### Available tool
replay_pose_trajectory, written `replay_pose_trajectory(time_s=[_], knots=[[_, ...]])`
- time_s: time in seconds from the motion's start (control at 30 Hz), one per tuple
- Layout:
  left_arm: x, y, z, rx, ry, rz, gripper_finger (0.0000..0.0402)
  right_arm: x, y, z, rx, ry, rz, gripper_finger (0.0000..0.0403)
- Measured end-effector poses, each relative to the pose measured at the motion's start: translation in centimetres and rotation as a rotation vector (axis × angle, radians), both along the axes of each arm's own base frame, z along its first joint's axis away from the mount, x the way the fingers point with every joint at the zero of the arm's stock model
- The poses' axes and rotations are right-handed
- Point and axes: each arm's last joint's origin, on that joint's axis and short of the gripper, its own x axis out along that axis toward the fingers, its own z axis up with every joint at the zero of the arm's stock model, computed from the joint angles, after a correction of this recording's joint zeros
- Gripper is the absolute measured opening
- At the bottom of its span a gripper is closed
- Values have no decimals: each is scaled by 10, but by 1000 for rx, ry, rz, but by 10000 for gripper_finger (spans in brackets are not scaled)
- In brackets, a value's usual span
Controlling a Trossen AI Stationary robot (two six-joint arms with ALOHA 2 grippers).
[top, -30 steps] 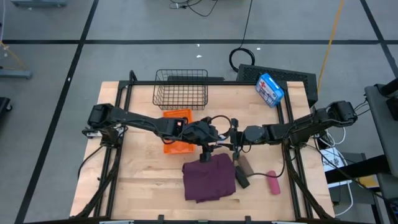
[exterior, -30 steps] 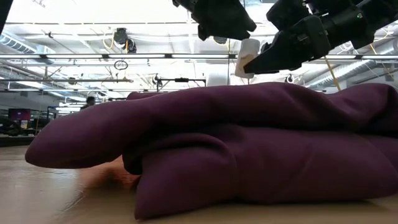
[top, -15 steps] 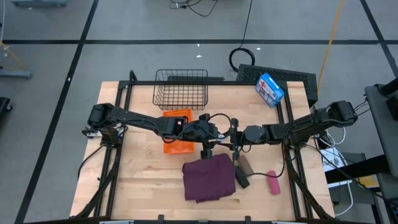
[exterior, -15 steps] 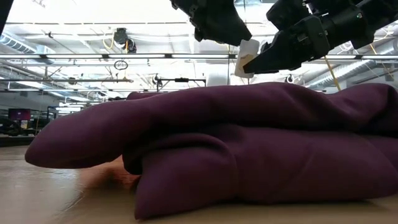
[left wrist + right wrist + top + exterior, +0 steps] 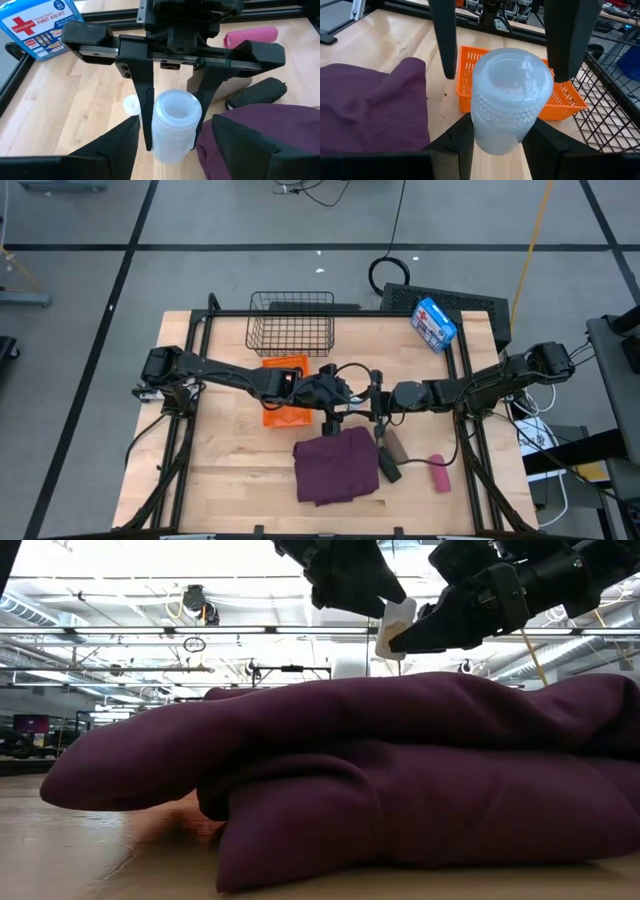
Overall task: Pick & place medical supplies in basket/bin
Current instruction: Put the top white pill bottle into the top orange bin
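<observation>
A small white vial (image 5: 510,100) is up in the air between my two grippers, above the far edge of the purple-maroon cloth (image 5: 335,465). My right gripper (image 5: 502,134) reaches in from the table's right and is shut on it. My left gripper (image 5: 175,137) faces it from the left, open, with a finger on either side of the vial (image 5: 175,125), apart from it. Another vial (image 5: 131,104) stands on the wood. The black roll (image 5: 388,470), brown roll (image 5: 392,445) and pink roll (image 5: 438,473) lie right of the cloth. My right gripper pinches the vial by its side walls (image 5: 156,131) between the two fingers (image 5: 144,100). The fingers slant down from the table's right, and the vial (image 5: 395,628) sits at their free ends. It is lifted clear and tilted, sticking out toward my left gripper.
The orange tray (image 5: 285,405) lies partly under my left arm, with the black wire basket (image 5: 291,323) behind it. A blue-and-white first aid box (image 5: 433,322) sits at the far right corner. Bare wood shows left of the cloth.
My left gripper has opened wider around the vial in the right gripper, so its open fingers now stand farther apart around it. The vial has stayed almost in place.
</observation>
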Motion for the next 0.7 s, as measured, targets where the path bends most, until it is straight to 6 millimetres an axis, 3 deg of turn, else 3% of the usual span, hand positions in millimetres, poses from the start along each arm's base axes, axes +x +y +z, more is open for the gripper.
replay_pose_trajectory(time_s=[0.7], knots=[[3,9,2,-57,-30,-40,241,1,1,3,-35,-26,33,123]])
